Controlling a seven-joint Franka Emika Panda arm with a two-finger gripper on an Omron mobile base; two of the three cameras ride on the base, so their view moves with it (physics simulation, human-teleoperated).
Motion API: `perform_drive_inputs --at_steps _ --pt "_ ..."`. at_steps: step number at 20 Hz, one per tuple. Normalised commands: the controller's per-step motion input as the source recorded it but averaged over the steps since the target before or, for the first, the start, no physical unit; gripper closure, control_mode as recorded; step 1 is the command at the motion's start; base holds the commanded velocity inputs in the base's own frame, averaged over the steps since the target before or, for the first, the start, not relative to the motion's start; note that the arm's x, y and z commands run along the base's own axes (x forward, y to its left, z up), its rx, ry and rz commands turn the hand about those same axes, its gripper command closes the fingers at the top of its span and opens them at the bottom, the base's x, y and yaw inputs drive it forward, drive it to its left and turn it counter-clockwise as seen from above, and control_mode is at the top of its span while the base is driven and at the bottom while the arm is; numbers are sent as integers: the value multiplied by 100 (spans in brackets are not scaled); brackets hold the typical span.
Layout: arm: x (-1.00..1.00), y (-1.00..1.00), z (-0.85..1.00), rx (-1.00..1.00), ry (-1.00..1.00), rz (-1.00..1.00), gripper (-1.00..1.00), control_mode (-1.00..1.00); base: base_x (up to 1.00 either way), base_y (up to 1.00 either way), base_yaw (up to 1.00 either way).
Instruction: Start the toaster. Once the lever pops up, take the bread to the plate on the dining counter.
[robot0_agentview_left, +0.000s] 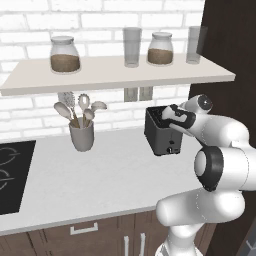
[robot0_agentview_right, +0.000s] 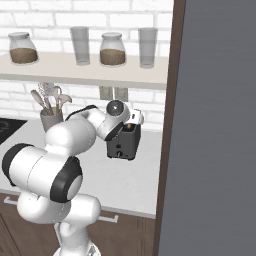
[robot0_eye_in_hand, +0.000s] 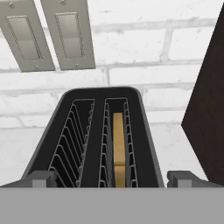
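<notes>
Arm hides toaster (robot0_agentview_left: 159, 134) right side; bread (robot0_eye_in_hand: 118, 148) mostly sunk in slot.

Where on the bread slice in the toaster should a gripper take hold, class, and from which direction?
Grip the bread by its top edge, coming straight down from above. It stands on edge in one slot of the toaster, with wire guards beside both faces, so only that top edge is reachable.

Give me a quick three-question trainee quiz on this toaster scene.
1. True or false: the bread sits in the toaster's right-hand slot as the hand view shows it.
2. What stands left of the toaster on the worktop: A) a kettle B) a cup of utensils C) a plate?
3. How many jars are on the shelf?

Key: 1 true; 2 B; 3 two.
</notes>
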Motion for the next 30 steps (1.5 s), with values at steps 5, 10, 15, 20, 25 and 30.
perform_drive_inputs --at_steps 5,10,15,20,25,30 --pt "0 0 0 0 0 0 -100 -100 0 0 0" --pt "0 0 0 0 0 0 -100 -100 0 0 0" --pt "0 0 0 0 0 0 -100 -100 0 0 0" --pt "0 0 0 0 0 0 -100 -100 0 0 0" --pt "0 0 0 0 0 0 -100 -100 0 0 0" --pt "0 0 0 0 0 0 -100 -100 0 0 0"
